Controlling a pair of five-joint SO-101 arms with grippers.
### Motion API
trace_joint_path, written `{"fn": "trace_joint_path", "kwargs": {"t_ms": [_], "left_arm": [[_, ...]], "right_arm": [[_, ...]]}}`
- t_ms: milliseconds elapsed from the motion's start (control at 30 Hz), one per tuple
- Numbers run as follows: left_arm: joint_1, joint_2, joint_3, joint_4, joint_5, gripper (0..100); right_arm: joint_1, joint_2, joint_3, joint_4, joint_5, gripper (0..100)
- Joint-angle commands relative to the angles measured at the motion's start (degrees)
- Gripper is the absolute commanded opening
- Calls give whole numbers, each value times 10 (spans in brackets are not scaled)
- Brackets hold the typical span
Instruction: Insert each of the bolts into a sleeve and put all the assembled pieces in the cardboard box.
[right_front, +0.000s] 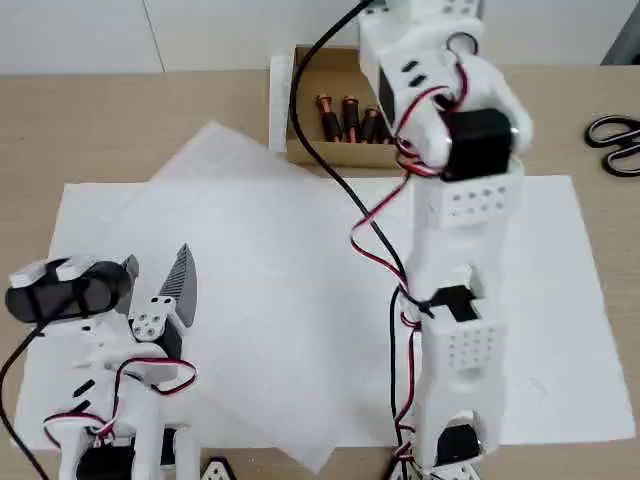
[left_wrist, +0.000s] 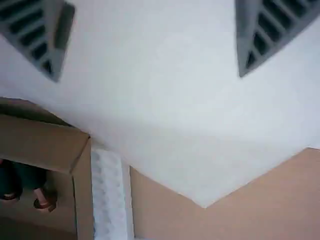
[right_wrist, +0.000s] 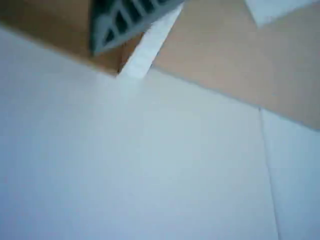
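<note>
Assembled pieces (right_front: 345, 118) sit in the cardboard box (right_front: 345, 153): three copper ends from above, two from the left wrist. Left gripper (left_wrist: 147, 74) is spread wide, empty, over white paper (right_front: 280, 300). Right gripper (right_wrist: 132, 20) hangs beside the box, opening impossible to tell.

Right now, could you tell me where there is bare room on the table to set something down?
The white paper is bare between the left gripper and the right arm, and again between that arm and the scissors. It is crowded at the cardboard box, where the right arm hangs over it.
</note>
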Motion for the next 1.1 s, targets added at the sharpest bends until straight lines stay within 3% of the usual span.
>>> {"fn": "trace_joint_path", "kwargs": {"t_ms": [0, 300, 600, 800, 1067], "left_arm": [[-1, -5, 0, -13, -1, 219], [-1, -5, 0, -11, 1, 219], [-1, -5, 2, -11, 1, 219], [2, -5, 24, -11, 1, 219], [3, -5, 25, -15, 2, 219]], "right_arm": [[-1, -132, -22, 71, 6, 340], [0, -339, -16, 100, 6, 340], [3, -538, 98, 101, 7, 340], [79, -705, 263, 101, 4, 340], [83, -912, 644, 99, 4, 340]]}}
